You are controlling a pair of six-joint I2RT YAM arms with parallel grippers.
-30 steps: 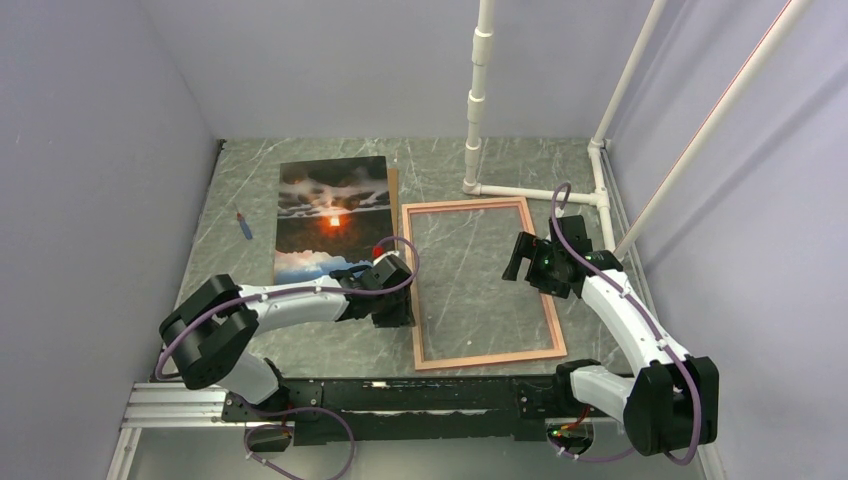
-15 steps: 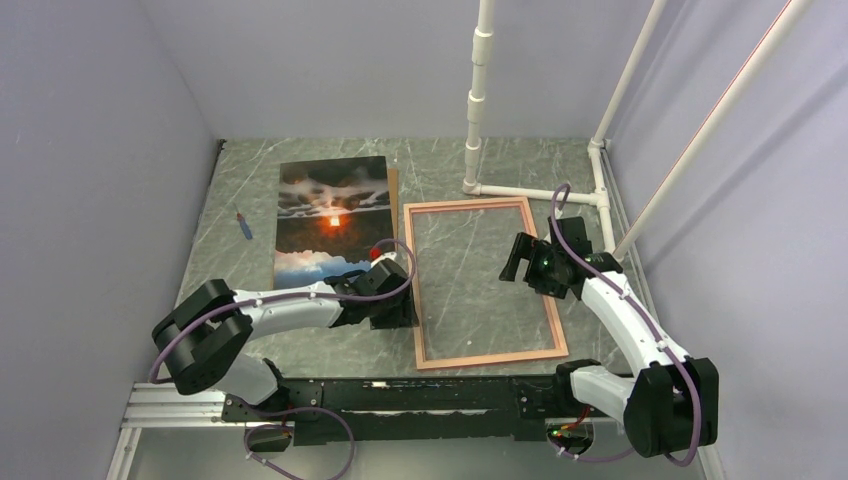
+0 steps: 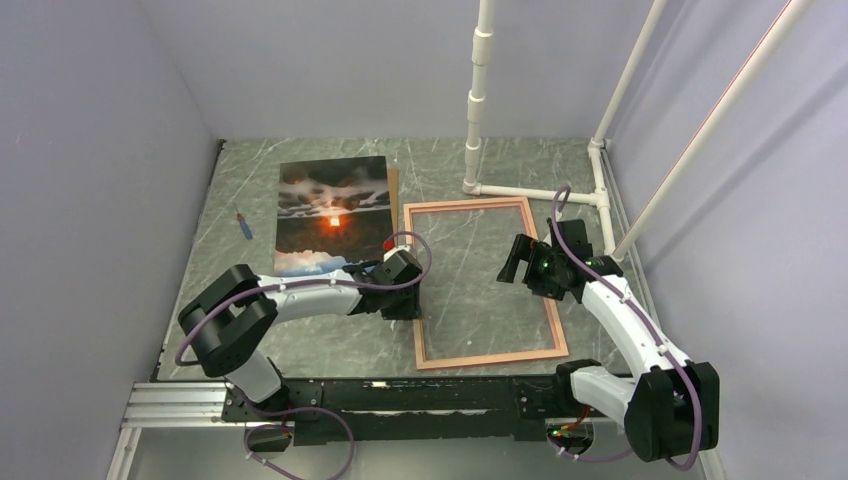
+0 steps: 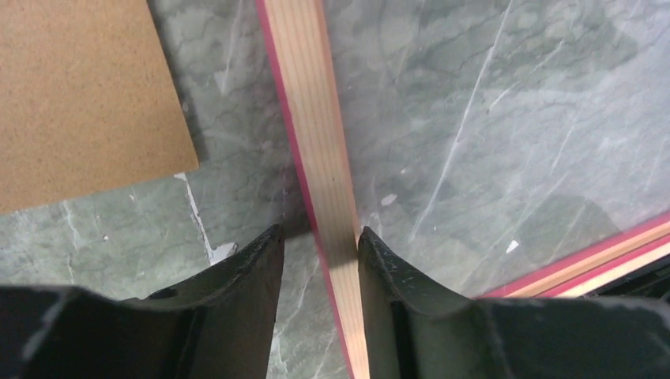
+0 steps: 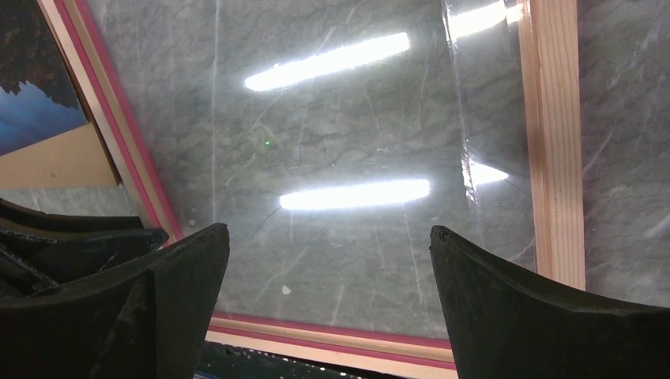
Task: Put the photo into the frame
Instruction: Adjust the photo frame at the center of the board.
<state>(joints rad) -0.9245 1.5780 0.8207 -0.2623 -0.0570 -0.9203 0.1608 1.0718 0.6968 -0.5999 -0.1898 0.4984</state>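
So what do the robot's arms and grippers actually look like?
The left arm and right arm have white shells, black joints and looping purple cables. The left gripper and right gripper are black and tapered. A green light glows by the right wrist.

Robotics lab, looks like a test cell. Two white-and-black robot arms, the left arm (image 3: 300,295) and the right arm (image 3: 625,320), sit on an aluminium rail (image 3: 170,405) at the near edge of a marble-look table (image 3: 450,160). Plain pale lilac walls (image 3: 100,150) box the table in on 3 sides, booth-style. A white PVC pipe rig (image 3: 478,100) stands at the back right. Purple cables (image 3: 410,243) loop along the arms. Staged props lie flat on top, e.g. the photo (image 3: 330,215) and the frame (image 3: 490,357).
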